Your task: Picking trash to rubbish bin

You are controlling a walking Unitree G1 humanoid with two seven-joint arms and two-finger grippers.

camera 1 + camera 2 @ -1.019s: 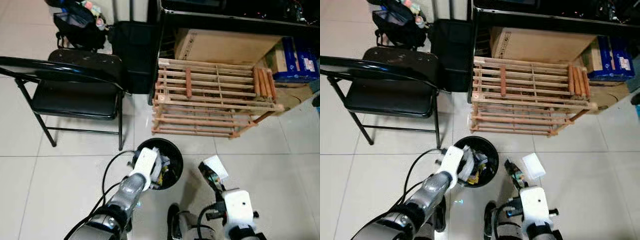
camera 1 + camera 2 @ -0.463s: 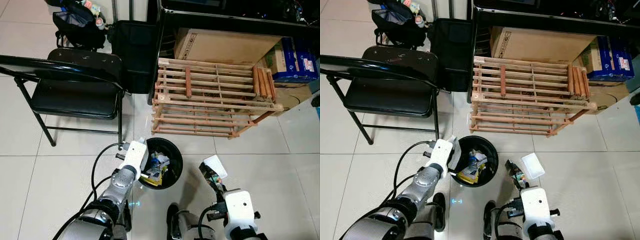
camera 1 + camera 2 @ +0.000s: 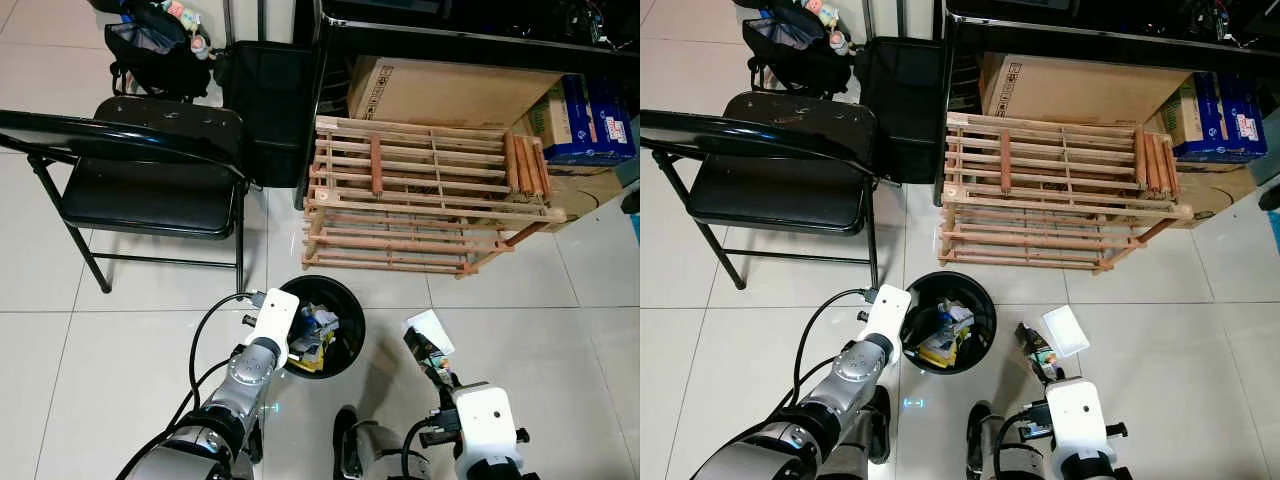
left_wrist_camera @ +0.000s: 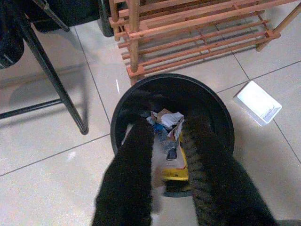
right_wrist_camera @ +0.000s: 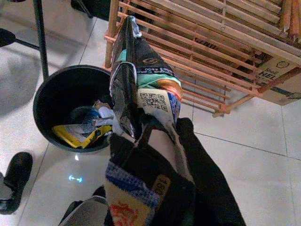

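A rubbish bin (image 3: 945,322) sits before a wooden rack (image 3: 1060,195), a folding chair (image 3: 770,170) to its left, a small box (image 3: 1066,330) to its right, trash (image 4: 167,141) inside.

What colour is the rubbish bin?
Black, the rubbish bin; it shows best in the left wrist view.
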